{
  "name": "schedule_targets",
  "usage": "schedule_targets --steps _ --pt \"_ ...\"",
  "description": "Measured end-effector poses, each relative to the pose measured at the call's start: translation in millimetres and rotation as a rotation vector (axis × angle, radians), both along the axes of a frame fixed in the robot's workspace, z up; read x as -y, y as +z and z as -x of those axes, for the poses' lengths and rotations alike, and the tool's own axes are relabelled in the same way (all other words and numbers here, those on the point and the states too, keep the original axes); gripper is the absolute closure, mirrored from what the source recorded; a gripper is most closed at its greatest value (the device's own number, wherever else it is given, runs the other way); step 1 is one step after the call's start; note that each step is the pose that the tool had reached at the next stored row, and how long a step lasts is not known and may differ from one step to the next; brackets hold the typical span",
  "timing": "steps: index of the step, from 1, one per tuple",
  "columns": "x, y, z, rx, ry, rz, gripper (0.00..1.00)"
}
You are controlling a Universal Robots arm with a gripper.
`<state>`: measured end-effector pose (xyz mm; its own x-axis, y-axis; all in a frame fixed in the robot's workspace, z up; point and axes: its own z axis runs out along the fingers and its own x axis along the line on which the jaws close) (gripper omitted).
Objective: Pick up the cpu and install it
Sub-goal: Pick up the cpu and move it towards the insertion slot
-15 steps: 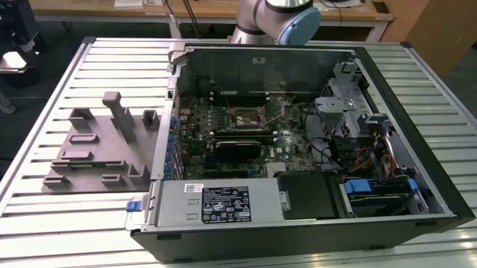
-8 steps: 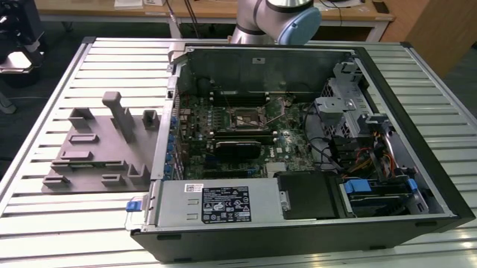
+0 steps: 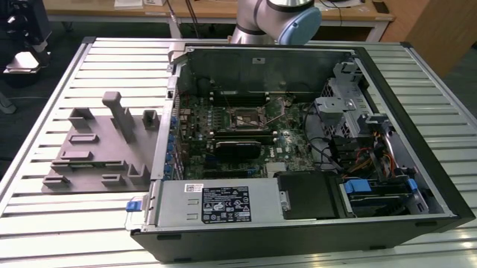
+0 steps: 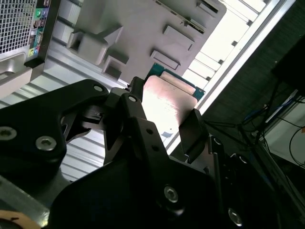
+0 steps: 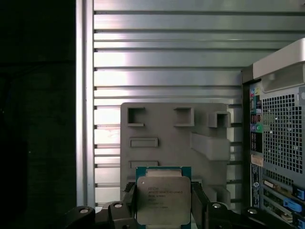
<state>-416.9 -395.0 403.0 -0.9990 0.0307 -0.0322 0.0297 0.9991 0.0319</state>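
The end effector [image 5: 163, 206] is clenched on the cpu [image 5: 163, 199], with one dark finger [image 5: 128, 200] pressed against each of two opposite edges. The chip's silvery top plate (ringed by a thin green border) faces the camera in the first wrist view. In the second wrist view the same plate [image 4: 167, 102] catches the light between the two fingers. The cpu is held up in the air. The grey fixture tray [image 5: 171, 138] lies beyond it on the slatted metal table [image 5: 167, 47], apart from the chip.

In the exterior view the tray sits at the exterior view's left of the open computer case [image 3: 298, 245]. Inside the case, a square socket [image 3: 248, 118] lies near the middle of the motherboard [image 3: 291, 148]. The arm [image 3: 277, 17] rises behind the case.
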Motion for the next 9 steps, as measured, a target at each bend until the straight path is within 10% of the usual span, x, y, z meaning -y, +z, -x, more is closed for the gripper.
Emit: schedule_targets --steps 9 --pt "0.0 0.0 -11.7 0.0000 0.000 0.0000 0.46"
